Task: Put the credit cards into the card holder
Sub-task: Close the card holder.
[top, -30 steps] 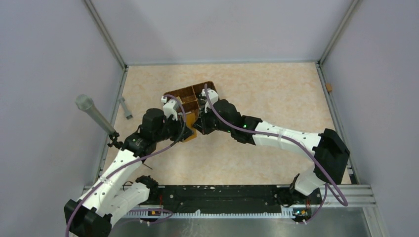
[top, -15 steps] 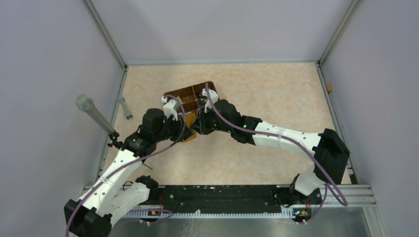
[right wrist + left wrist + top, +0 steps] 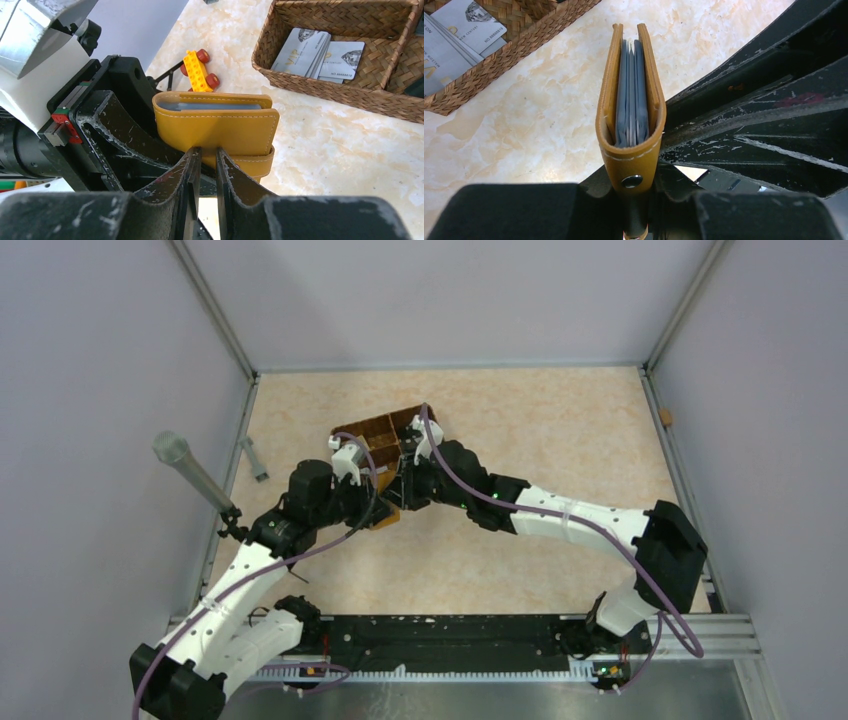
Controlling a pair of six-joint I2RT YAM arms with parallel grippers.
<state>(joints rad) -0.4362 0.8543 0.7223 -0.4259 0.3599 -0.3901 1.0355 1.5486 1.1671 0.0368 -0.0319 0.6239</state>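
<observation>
- Left gripper (image 3: 636, 200) squeezes the card holder (image 3: 631, 90).
- Right gripper (image 3: 206, 160), almost closed, sits at its flap; grip unclear.
- Credit cards (image 3: 312, 52) lie upper left of centre, in the woven basket (image 3: 350, 92).

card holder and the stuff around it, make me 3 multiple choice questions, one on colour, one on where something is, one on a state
1. What colour is the card holder outside? A black; B mustard-orange; C blue.
2. Where do the loose grey cards lie? A in the woven basket; B on top of the card holder; C on an arm's base.
3. How is the card holder now? A spread open flat; B dropped in the basket; C folded, held up on edge, with the left fingers closed on it.

Answers: 1 B, its leather shows orange in both wrist views. 2 A, the right wrist view shows them in a basket compartment. 3 C, the left wrist view shows it edge-on and folded, and the right wrist view shows the left fingers pinching it.
</observation>
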